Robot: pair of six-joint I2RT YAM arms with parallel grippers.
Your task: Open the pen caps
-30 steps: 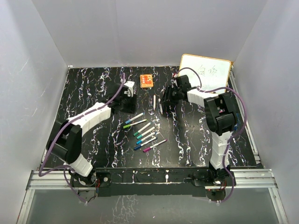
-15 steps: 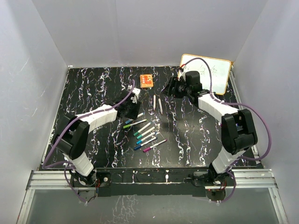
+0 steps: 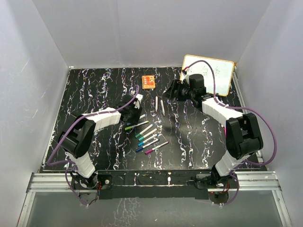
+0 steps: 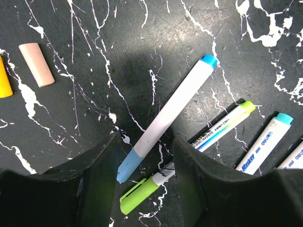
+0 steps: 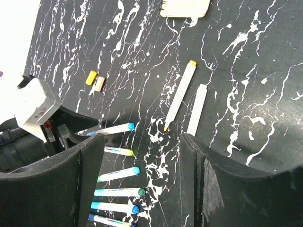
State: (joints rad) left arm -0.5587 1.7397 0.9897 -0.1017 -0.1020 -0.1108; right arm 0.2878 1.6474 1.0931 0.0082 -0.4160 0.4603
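My left gripper [image 3: 134, 109] [image 4: 144, 146] is low over the table, open, its fingers either side of the light-blue cap end of a white pen [image 4: 170, 111] that lies flat. A green-capped pen [image 4: 142, 193] lies just beside it. Several more capped pens [image 3: 147, 137] lie in a row. Two loose pen caps, one peach [image 4: 36, 64] and one yellow [image 5: 91, 77], lie apart from the pens. My right gripper [image 3: 171, 90] [image 5: 142, 146] hangs open and holds nothing. Two uncapped pens [image 5: 180, 97] [image 5: 197, 109] lie side by side below it.
An orange spiral notepad [image 3: 148, 81] sits at the back centre. A whiteboard [image 3: 208, 74] leans at the back right behind my right arm. White walls close in the black marbled table [image 3: 94, 90] on three sides.
My right gripper opened, left a second uncapped pen beside the first, and drew back towards the whiteboard. My left gripper came forward and down onto the top pen of the row.
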